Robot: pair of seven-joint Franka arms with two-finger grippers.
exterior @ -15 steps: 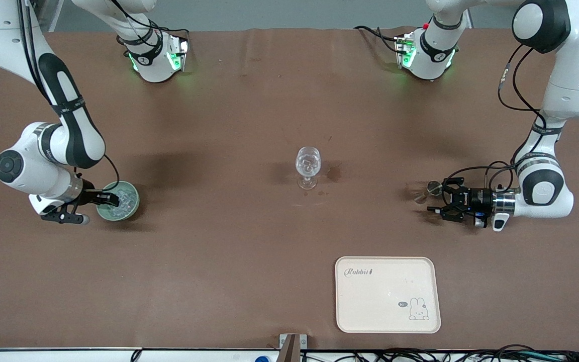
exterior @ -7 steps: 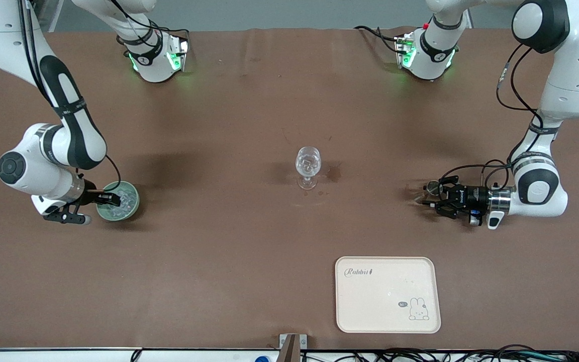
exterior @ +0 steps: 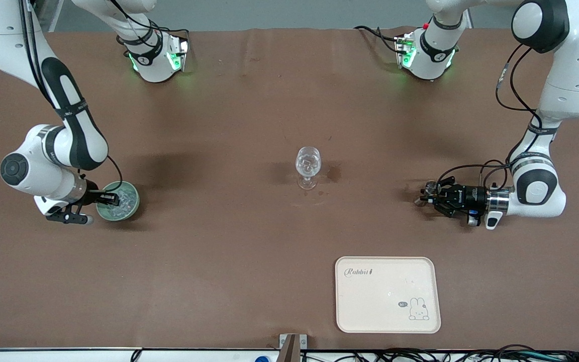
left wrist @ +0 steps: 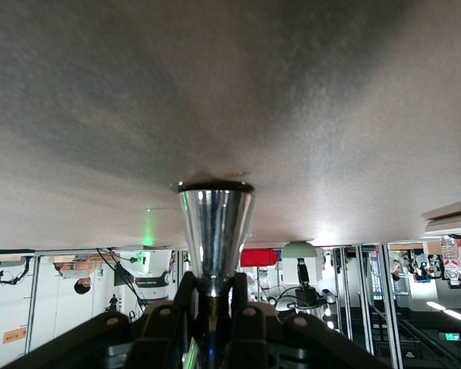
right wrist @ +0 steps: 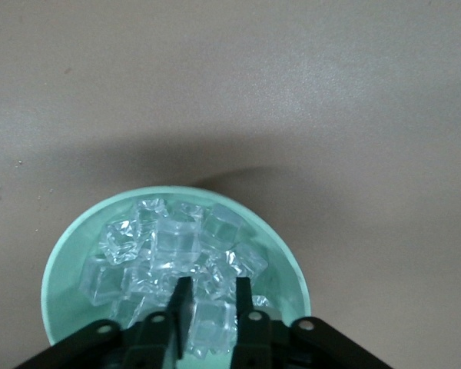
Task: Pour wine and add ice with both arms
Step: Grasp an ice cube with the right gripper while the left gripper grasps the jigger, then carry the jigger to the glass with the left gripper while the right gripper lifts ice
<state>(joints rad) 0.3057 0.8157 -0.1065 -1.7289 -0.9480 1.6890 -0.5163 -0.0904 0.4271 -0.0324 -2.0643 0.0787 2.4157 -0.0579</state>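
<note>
Right gripper (exterior: 110, 199) is reaching down into the pale green bowl (exterior: 129, 208) at the right arm's end of the table; in the right wrist view its fingers (right wrist: 181, 311) are standing narrow among the ice (right wrist: 169, 254), pinching one clear chunk (right wrist: 212, 323) between them; the remaining chunks are lying heaped in the bowl (right wrist: 65, 265).

Left gripper (exterior: 427, 194) is lying low and level over the table (exterior: 249, 110) toward the left arm's end; it is clamping tight on a small shiny metal cup (exterior: 426, 192); in the left wrist view the cup (left wrist: 213, 231) is flaring outward from the fingertips, mouth pointing away from the gripper (left wrist: 215, 296); whether the cup is touching the tabletop, I cannot tell.

Stemmed glass (exterior: 308, 166) is standing upright near mid-table, between the two grippers and well apart from both; a dark spot (exterior: 334, 174) is showing on the table just beside it.

Cream tray (exterior: 370, 314) with rabbit drawing is lying nearer the front camera than the glass.
</note>
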